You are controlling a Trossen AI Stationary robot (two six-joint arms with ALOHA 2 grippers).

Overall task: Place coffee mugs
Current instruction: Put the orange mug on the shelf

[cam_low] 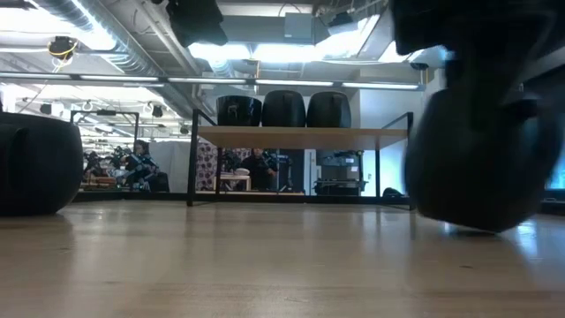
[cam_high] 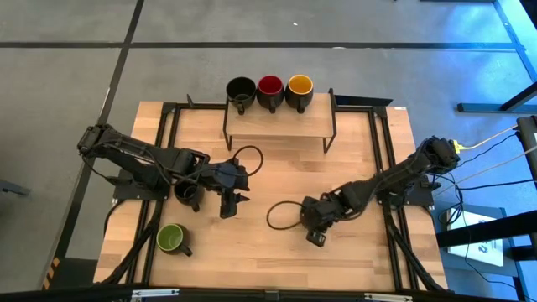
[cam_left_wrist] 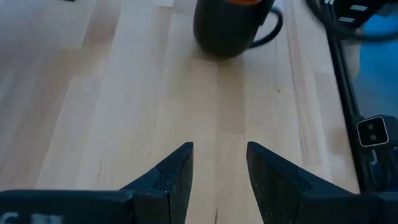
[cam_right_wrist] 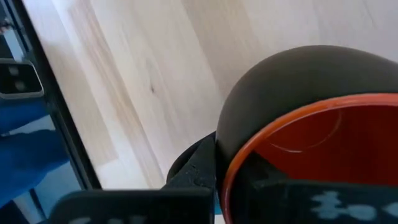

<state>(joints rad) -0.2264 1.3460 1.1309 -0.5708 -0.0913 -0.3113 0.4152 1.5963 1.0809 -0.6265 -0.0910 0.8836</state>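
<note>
1. Nearest the right wrist camera: the orange-red mug [cam_right_wrist: 311, 124] fills the view. The right end effector [cam_right_wrist: 261, 180] is clamped on its rim, one finger inside the orange-red interior, one outside the dark wall.
2. High view: the right end effector [cam_high: 316, 225] sits over the table [cam_high: 277, 252] at centre-right and hides the mug it holds.
3. High view: the left end effector [cam_high: 232, 201] hangs over the table's centre-left, fingers spread and holding nothing. A black mug [cam_high: 186, 195] stands just beside and partly under the left arm. The green mug [cam_high: 172, 239] stands near the front left corner.
4. High view: the shelf [cam_high: 279, 117] at the table's rear carries three mugs in a row: black [cam_high: 241, 91], dark red [cam_high: 270, 89], yellow [cam_high: 299, 89].
5. Low view: the held mug [cam_low: 477, 168] looms at right, its base just clear of the table. The three shelf mugs [cam_low: 282, 109] appear dark behind.
6. Left wrist view: the left fingers [cam_left_wrist: 171, 180] stand apart over bare wood; the orange-red mug [cam_left_wrist: 230, 28] stands ahead.
</note>
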